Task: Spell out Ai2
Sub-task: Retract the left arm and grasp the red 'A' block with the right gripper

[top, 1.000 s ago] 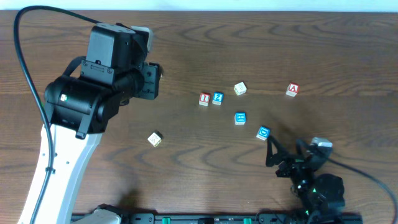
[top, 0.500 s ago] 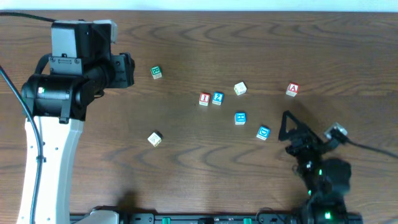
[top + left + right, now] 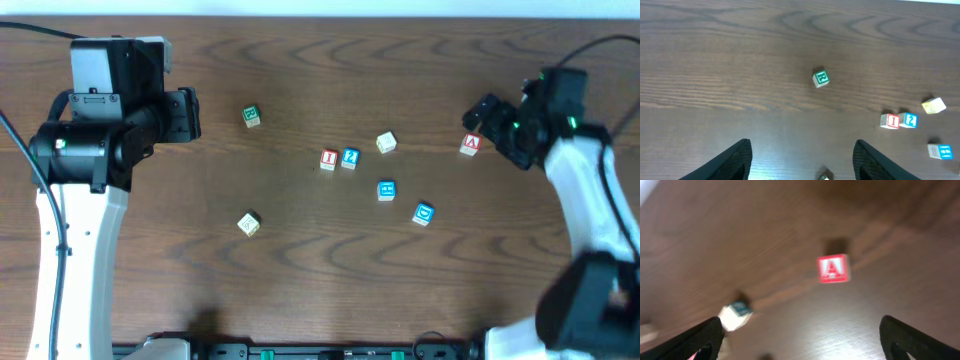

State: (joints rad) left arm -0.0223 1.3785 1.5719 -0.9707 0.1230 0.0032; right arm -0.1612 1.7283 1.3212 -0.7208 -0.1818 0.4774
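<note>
Red A block (image 3: pixel 833 269) lies ahead of the wide-open, empty right gripper (image 3: pixel 800 322).

Left arm (image 3: pixel 70 240) and right arm (image 3: pixel 590 210): white links, black joint housings, black cables, green indicator lights. Left gripper (image 3: pixel 801 146) fingers (image 3: pixel 732 160) black.

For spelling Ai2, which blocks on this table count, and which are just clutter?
Needed: red A block, red I block, blue 2 block.

Lying about: green block, pale block, middle blue block, lower blue block, yellowish block.
</note>
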